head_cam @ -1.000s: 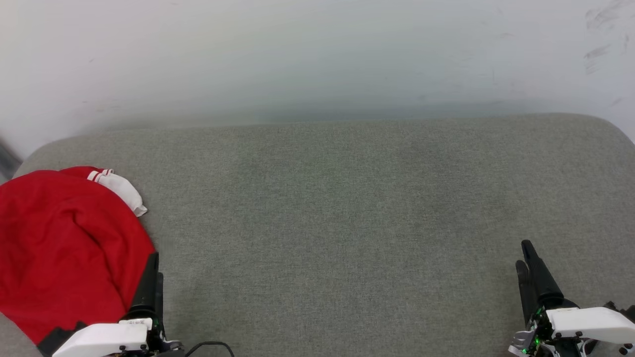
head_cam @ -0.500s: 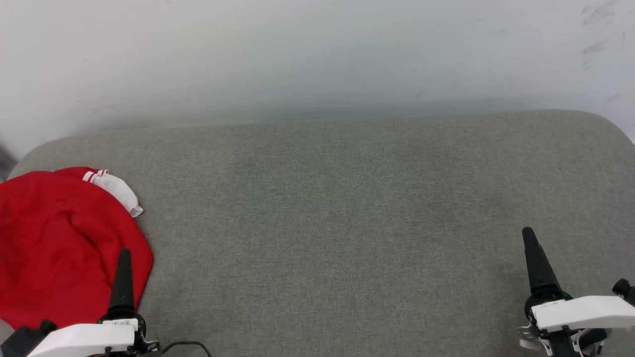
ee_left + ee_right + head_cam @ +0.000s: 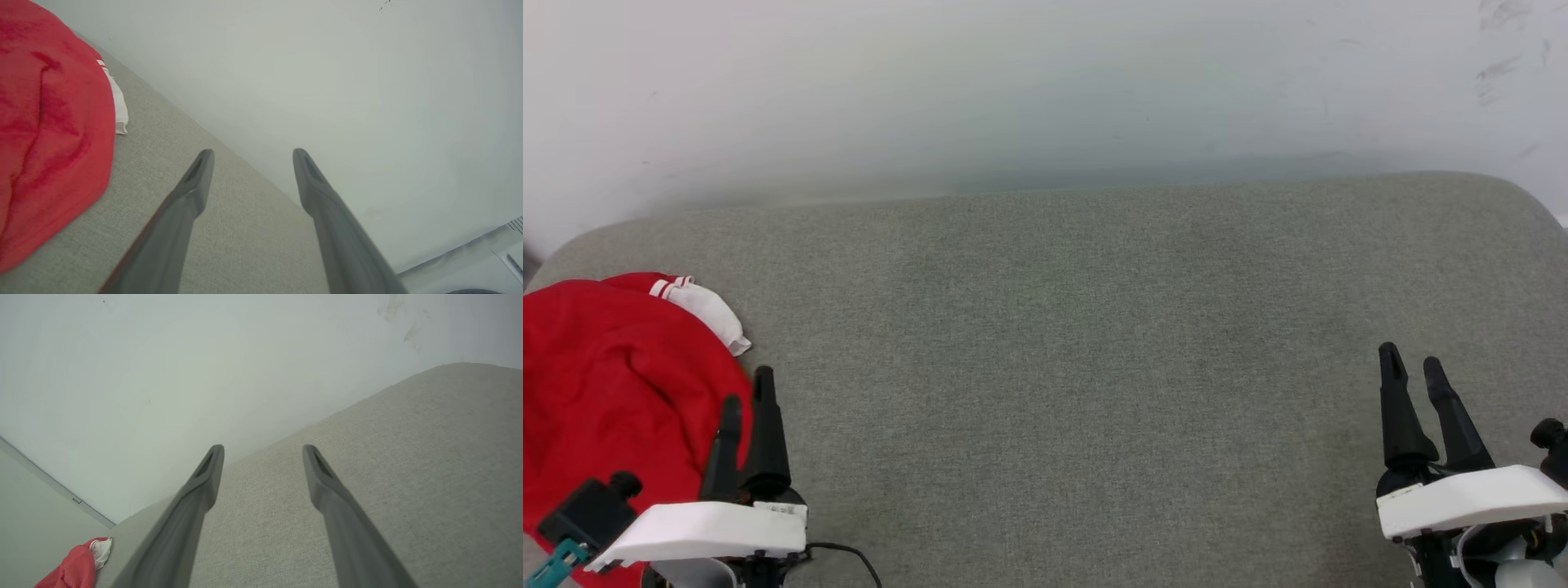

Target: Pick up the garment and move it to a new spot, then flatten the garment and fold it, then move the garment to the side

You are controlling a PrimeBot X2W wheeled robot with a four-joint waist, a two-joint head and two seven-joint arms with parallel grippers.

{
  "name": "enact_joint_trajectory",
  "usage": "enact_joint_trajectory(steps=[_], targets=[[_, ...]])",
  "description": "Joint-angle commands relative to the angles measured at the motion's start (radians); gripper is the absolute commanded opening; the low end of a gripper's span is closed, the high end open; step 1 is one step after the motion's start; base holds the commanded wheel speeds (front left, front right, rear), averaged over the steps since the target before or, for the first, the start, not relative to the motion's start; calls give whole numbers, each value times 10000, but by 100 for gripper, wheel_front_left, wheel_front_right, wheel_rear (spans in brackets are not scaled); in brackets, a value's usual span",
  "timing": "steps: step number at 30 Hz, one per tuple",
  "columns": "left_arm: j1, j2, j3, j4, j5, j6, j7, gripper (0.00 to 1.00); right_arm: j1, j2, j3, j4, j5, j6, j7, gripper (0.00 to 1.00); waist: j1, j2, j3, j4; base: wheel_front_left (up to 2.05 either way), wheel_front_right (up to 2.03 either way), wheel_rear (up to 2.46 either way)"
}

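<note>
- While the garment (image 3: pixel 613 384) lay bunched at the lower left of the head frame, unmoved on the grey padded surface (image 3: pixel 1054 327), both arms had shifted over the last second.
- The left hand (image 3: pixel 747 386) had been edge-on at the red heap's right margin a second ago. It now sat turned, both dark fingers showing side by side at the cloth's right edge. The jaws stood wide with nothing between them. The left wrist view showed bare padding and wall (image 3: pixel 367 81) through the gap, with the red cloth off to the upper left and apart from the fingers.
- The right hand (image 3: pixel 1411 355) had also rolled from edge-on to two fingers showing, and sat a little higher in the lower right of the frame. It was spread wide, empty, and well apart from the garment.
- The white sleeve (image 3: pixel 712 314) with striped trim poked out at the heap's upper right, as before.
- The head camera had tilted slightly, so the surface's far edge sat higher in the frame.
- Judgement: pick-up not yet begun. The wrist rolls read as squaring up for a grasp, and the left hand looked best placed to take the cloth.
</note>
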Motion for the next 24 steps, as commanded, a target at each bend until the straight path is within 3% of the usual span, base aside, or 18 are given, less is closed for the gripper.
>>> enact_joint_trajectory(steps=[1,13,24], targets=[[-52,26,-163,-359,490,63,-120,100,-199,-7,85,-308,-572,0,-98,100,1,0,14,-9,0,0,0],[297,28,-1279,-1022,3274,471,-474,100,-66,-6,308,-749,-2724,0,-455,100,1,0,30,-83,0,0,0],[468,483,-2371,-892,4695,1256,-769,100,5,-4,660,-775,-4201,0,-747,100,1,0,102,-137,0,0,0]])
